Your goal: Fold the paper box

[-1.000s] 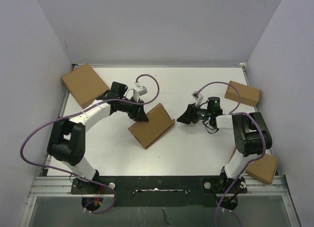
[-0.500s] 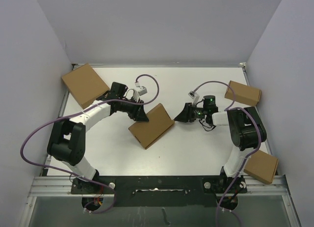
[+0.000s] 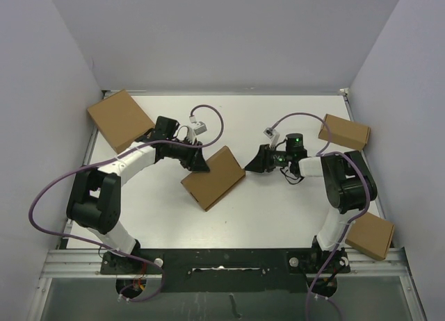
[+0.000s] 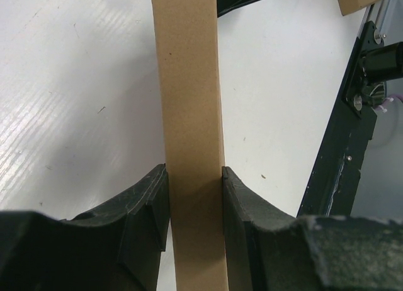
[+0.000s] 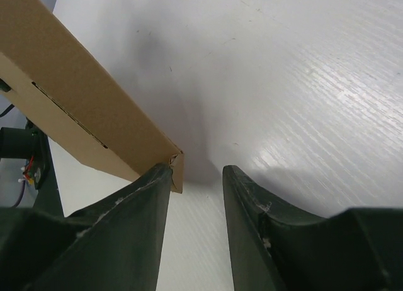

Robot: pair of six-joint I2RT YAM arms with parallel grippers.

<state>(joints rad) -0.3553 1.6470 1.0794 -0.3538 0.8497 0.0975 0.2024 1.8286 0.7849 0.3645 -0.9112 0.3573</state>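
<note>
The left gripper [image 4: 194, 187] is clamped shut on an edge of the paper box [image 3: 214, 178], which lies half-raised at the middle of the table [image 3: 250, 217], between the two arms. Over the last second the right gripper [image 5: 196, 177] has slid leftward across the table and now sits just beside the box's right-hand end, while the box itself lies much where it did. Its jaws stand apart with nothing between them. The box's corner is at the tip of one finger [image 5: 148, 196], though the wrist view does not make clear whether pad and cardboard actually touch. I judge that the fold is not yet made. The right arm has only come within reach of the free end, so its next job is probably to grip or press that end while the left holds the box steady.
</note>
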